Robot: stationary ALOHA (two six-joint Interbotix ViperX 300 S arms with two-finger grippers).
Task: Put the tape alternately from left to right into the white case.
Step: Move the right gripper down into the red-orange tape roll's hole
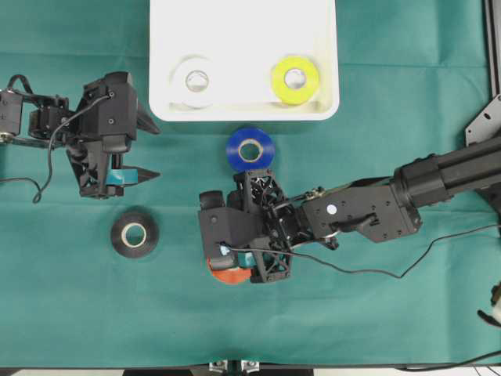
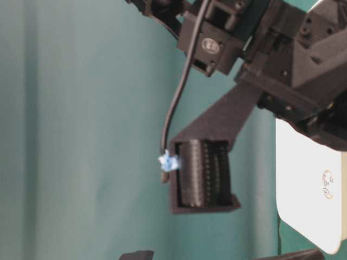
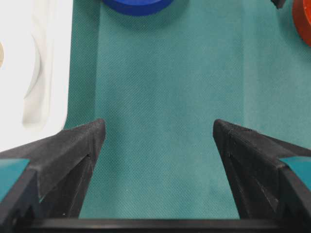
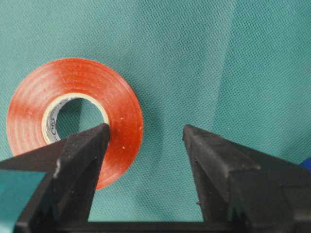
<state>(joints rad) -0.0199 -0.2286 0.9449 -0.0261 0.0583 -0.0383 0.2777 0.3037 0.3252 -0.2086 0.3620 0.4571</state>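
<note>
While the white case (image 1: pixel 243 106) holds a white roll (image 1: pixel 196 81) and a yellow roll (image 1: pixel 295 80) overhead, the right end effector (image 1: pixel 235 262) covers the orange-red roll (image 1: pixel 227 275). Its wrist view shows spread fingers (image 4: pixel 87 145), one over that roll's rim. Left end effector (image 3: pixel 158 131) gapes wide, empty.

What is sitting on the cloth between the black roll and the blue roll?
In the overhead view, nothing lies between the black roll and the blue roll; that stretch of green cloth is bare. The left tool hangs open just above it.
</note>
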